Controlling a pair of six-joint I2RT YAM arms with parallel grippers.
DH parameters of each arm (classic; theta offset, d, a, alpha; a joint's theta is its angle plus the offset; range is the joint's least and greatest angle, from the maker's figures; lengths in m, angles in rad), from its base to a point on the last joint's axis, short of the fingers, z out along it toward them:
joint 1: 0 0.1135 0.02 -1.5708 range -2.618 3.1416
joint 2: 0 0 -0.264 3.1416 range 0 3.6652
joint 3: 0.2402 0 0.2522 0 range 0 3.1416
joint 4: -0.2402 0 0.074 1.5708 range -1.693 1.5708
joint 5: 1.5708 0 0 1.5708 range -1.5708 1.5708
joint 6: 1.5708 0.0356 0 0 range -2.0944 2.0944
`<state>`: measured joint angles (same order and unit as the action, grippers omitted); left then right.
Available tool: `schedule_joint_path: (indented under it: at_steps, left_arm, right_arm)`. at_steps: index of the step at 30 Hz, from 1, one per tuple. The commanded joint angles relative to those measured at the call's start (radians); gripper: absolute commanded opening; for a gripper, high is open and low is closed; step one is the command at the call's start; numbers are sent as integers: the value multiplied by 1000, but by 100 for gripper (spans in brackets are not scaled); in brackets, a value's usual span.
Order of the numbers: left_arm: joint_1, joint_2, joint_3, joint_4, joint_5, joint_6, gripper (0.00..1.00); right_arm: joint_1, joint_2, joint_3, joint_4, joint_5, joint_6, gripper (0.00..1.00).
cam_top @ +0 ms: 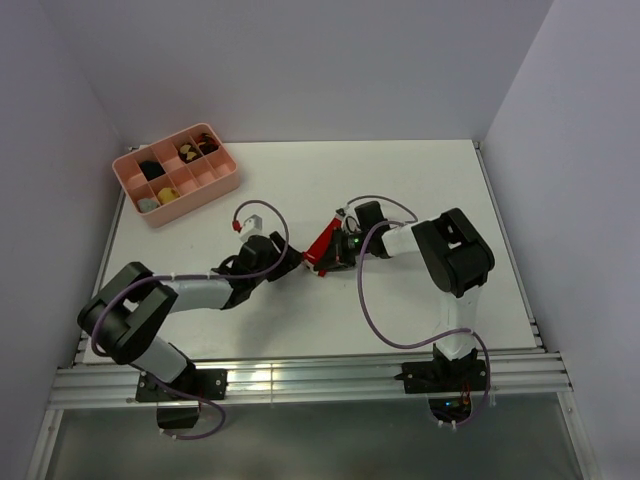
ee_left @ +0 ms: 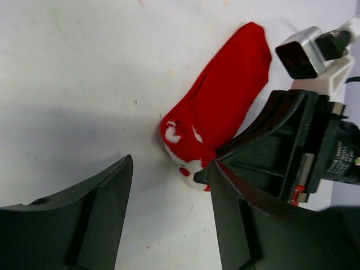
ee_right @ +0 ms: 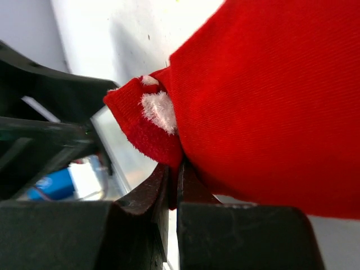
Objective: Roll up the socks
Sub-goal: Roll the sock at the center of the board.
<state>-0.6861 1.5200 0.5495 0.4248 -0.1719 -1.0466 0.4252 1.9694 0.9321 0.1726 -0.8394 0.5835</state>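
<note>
The red socks (cam_top: 322, 246) lie as a flat oblong on the white table at its middle, with white marks at the near end (ee_left: 185, 147). My right gripper (cam_top: 327, 264) is shut on that marked end; in the right wrist view the fabric (ee_right: 264, 107) is pinched between the closed jaws (ee_right: 175, 171). My left gripper (ee_left: 169, 169) is open and empty, just left of the socks' near end, its right finger (ee_left: 242, 208) close beside the right gripper's tip. It shows in the top view (cam_top: 296, 265) too.
A pink compartment tray (cam_top: 226, 179) with several rolled bundles stands at the back left. The table's right edge rail (cam_top: 505, 240) runs along the right. Cables loop over both arms.
</note>
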Motion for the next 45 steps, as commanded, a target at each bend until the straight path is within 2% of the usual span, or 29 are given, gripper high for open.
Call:
schedule_joint_path:
  at_steps: [1,11,19,25,31,32,34,35,38,41,45]
  left_arm:
    - [-26,55,70,-36,-25,-99,61]
    - [-32,149,81,31,-5,-168,56]
    - [-30,209,121,5,15,-156,48]
    - [-30,238,116,-1,29,-168,36]
    - [-32,243,139,-29,26,-152,17]
    - [-32,244,145,-46,25,-145,10]
    - [-32,243,174,-83,20,-132,7]
    - [-32,240,184,-124,17,-125,3]
    - [-32,226,219,-185,-8,-102,1]
    - [-32,220,266,-283,-46,-70,0]
    - [-32,229,351,-403,-67,-20,0]
  right_arm:
    - [0,32,-61,66,22,139,0]
    - [1,37,-93,142,39,248,0]
    - [3,32,-102,154,51,242,0]
    - [4,29,-84,122,69,207,0]
    - [20,-26,-47,24,137,119,0]
    - [24,-35,-42,12,149,108,5]
    - [38,-73,-36,-22,195,70,12]
    - [43,-86,-35,-34,212,58,20]
    - [64,-154,-24,-103,310,-8,32]
    - [90,-236,-26,-154,414,-66,37]
    - [130,-331,-39,-186,572,-123,38]
